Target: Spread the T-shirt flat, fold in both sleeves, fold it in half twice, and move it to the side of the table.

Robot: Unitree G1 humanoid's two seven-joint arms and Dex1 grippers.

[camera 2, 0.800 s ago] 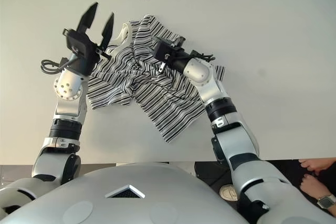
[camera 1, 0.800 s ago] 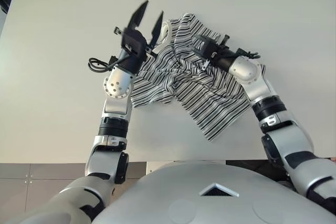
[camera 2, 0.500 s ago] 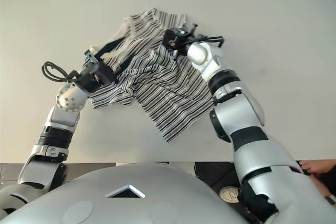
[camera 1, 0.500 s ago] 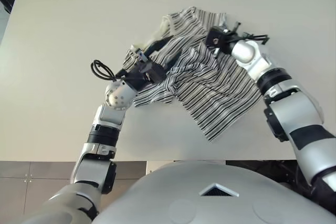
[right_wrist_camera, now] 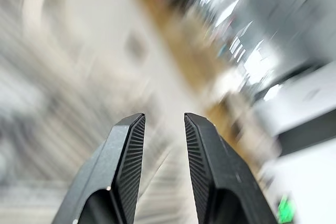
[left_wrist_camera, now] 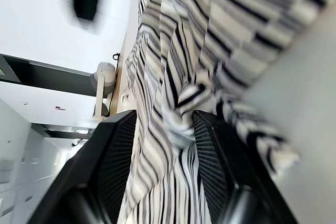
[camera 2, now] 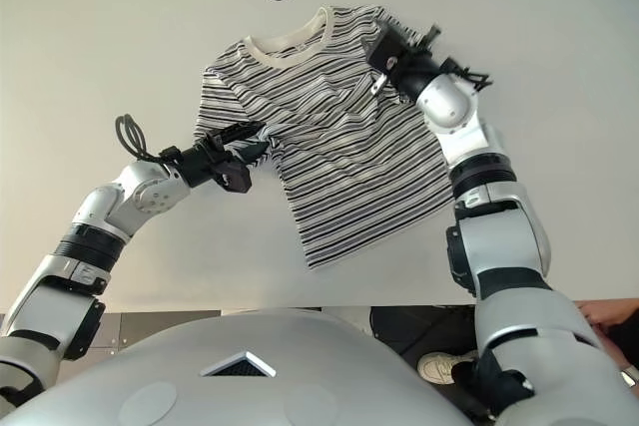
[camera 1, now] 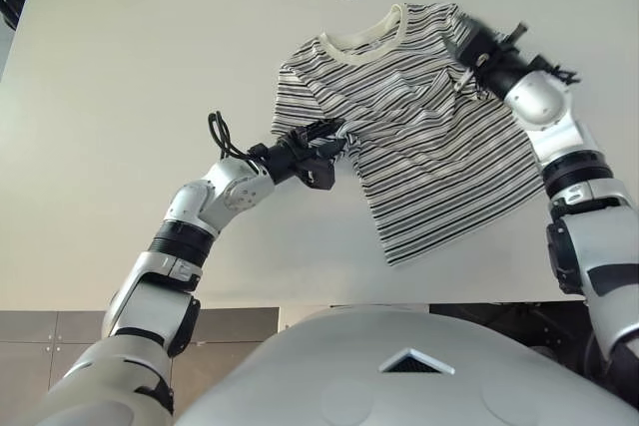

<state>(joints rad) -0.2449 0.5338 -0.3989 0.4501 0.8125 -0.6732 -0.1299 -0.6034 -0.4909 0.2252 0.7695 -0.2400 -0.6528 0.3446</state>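
Where the T-shirt (camera 1: 429, 137) lies: spread on the tabletop (camera 1: 120, 67) (collar farthest away).
Left claw (camera 1: 331, 139): partly open, by bunched fabric at its edge.
Right claw (right_wrist_camera: 163, 116): held apart, at a sleeve.

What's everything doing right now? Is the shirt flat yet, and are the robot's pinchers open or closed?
T-shirt: lying on the table, mostly spread out, collar at the far end, not folded, one edge bunched up.
Left gripper: partly open, at the bunched edge of the T-shirt.
Right gripper: at the sleeve on the robot's right; partly open.
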